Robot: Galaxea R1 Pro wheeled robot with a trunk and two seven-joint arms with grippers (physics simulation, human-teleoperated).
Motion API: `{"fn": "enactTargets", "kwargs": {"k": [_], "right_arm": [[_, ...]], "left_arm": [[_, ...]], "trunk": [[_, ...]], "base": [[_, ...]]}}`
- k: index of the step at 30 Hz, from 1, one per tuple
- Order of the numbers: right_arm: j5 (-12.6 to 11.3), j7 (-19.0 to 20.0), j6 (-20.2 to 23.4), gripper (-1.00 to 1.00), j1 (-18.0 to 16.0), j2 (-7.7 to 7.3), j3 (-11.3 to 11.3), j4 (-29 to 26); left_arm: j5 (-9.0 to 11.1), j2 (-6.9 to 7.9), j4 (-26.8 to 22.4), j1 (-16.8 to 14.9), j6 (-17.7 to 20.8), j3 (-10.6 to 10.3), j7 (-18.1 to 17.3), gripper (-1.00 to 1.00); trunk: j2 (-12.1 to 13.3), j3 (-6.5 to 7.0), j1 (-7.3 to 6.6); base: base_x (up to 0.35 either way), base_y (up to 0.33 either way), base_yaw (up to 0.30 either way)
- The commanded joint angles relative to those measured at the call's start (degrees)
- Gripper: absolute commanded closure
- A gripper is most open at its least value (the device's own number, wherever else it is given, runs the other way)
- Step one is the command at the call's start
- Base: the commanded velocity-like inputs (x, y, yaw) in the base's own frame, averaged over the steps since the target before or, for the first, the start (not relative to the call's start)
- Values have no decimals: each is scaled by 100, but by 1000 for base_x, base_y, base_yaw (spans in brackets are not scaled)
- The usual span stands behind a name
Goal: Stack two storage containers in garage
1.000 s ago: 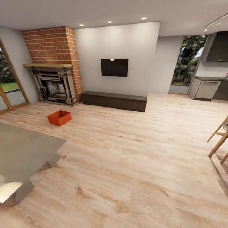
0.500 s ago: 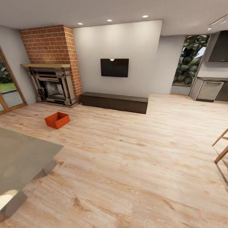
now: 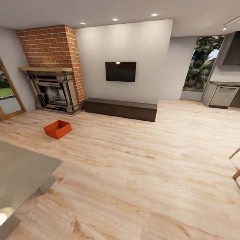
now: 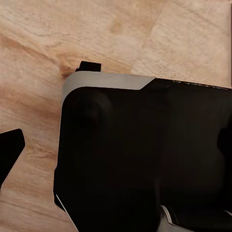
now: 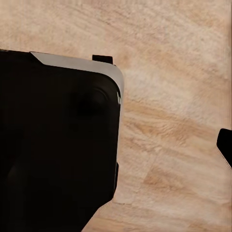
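Observation:
One orange-red storage container (image 3: 57, 129) sits open-topped on the light wood plank floor (image 3: 140, 166) of the living room, left of centre and in front of the brick fireplace (image 3: 53, 86). It is far from me and nothing touches it. In the left wrist view a dark fingertip (image 4: 10, 151) of my left gripper (image 4: 116, 147) shows at the picture's edge, to the left of my black base. In the right wrist view a fingertip (image 5: 225, 145) of my right gripper (image 5: 116, 145) also sits at the edge. Both grippers hang open and hold nothing.
A coffee table (image 3: 20, 170) fills the near left corner. A low dark cabinet (image 3: 120, 108) stands under the wall TV (image 3: 120, 71). Wooden chair legs (image 3: 236, 163) poke in at the right edge. Kitchen units (image 3: 223, 95) stand at the back right.
The whole head view has shifted, so the camera has moved. The coffee table and chair legs take up less of the picture. Nothing in the room has moved.

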Motion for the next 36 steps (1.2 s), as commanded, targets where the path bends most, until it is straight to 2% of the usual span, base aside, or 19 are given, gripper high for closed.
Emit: {"fn": "enactTargets", "kwargs": {"k": [1, 36], "right_arm": [[-31, -3, -24, -100, -5, 3, 39, 13], [-55, -3, -24, -100, -5, -5, 39, 13]], "left_arm": [[50, -1, 7, -5, -20, -18, -7, -100], [52, -1, 7, -5, -20, -21, -7, -100]], "trunk": [[-4, -7, 4], [-4, -7, 4]], "base": [[322, 0, 0], [322, 0, 0]]}}
